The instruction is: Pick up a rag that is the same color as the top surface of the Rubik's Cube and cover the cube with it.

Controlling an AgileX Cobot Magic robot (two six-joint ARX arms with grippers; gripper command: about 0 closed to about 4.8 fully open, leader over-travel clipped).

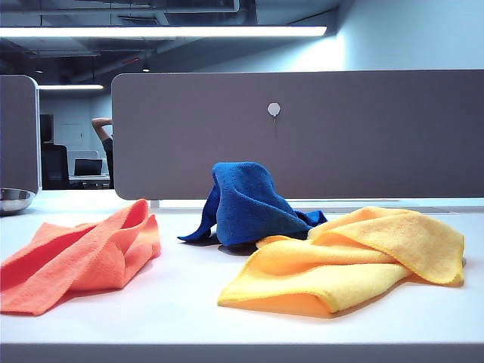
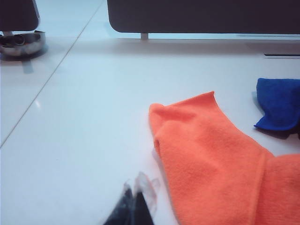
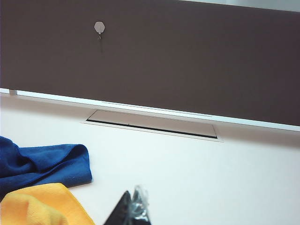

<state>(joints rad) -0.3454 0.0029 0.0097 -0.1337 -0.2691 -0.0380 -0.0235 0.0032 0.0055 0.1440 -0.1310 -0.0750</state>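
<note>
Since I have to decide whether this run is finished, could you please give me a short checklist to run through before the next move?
1. Blue rag draped in a raised mound, as if over something: ok.
2. Rubik's Cube fully hidden: no cube shows in any view, so ok, though cannot tell that it sits under the mound.
3. Orange cloth lying apart from the blue rag: ok.
4. Yellow cloth clear of the blue rag: not ok, it overlaps the rag's edge in the exterior view.
5. Left gripper shut, holding nothing: cannot tell.
6. Right gripper empty: ok; shut: ok.
</note>
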